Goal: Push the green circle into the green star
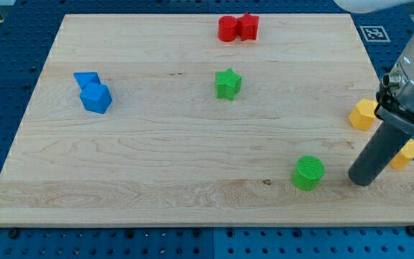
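The green circle (307,173) lies on the wooden board near the view's bottom right. The green star (228,83) lies up and to the left of it, near the board's middle top, well apart from the circle. My tip (362,180) rests on the board just to the right of the green circle, a short gap away from it. The dark rod rises from the tip up to the right into the arm.
Two red blocks (237,28) touch each other at the view's top middle. Two blue blocks (92,91) touch at the left. A yellow block (363,114) and another yellow block (407,154) lie at the right edge, beside the rod.
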`<state>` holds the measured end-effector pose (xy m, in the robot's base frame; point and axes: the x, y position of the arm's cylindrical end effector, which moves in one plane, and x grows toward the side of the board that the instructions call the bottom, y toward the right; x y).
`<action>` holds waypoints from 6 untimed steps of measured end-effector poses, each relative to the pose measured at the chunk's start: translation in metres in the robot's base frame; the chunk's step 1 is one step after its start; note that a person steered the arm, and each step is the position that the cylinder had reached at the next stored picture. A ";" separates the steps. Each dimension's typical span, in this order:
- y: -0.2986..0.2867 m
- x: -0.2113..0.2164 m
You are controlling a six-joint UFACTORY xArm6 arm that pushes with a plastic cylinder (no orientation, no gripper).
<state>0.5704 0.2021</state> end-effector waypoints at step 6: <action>-0.171 -0.056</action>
<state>0.5143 0.0314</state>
